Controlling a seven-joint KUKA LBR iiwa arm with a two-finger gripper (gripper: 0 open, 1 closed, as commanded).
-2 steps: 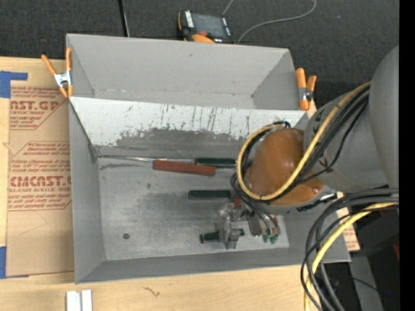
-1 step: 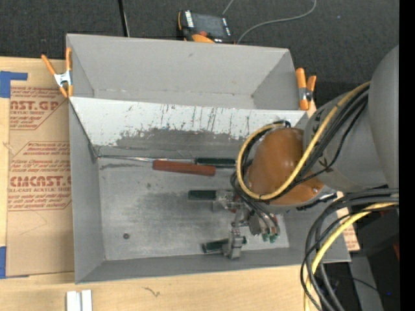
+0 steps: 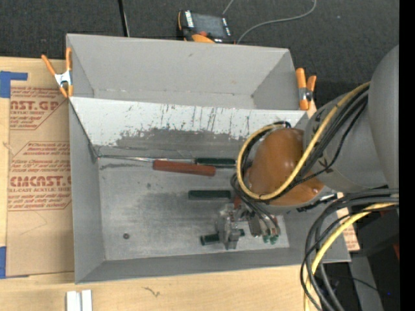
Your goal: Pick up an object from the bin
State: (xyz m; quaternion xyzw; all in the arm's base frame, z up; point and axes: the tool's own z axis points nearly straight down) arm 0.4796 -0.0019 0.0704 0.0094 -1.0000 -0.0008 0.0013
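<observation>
Grey metal bin (image 3: 84,193) seen from above, thinly stocked. Low over the near right part of the floor: gripper (image 3: 231,229), beneath the orange wrist cover (image 3: 275,164). Just left of its tip, touching or nearly so: a small dark green piece (image 3: 209,240), the nearest thing. Cannot tell whether spread or closed on anything. Farther off, well apart: a dark green stick (image 3: 209,194) and a long red-brown stick (image 3: 183,167) by the far slope. Judged step: grasp attempt at floor level, nothing lifted yet. Called for next, by judgement: a firm close on the small piece, then a straight rise clear of the near wall.
</observation>
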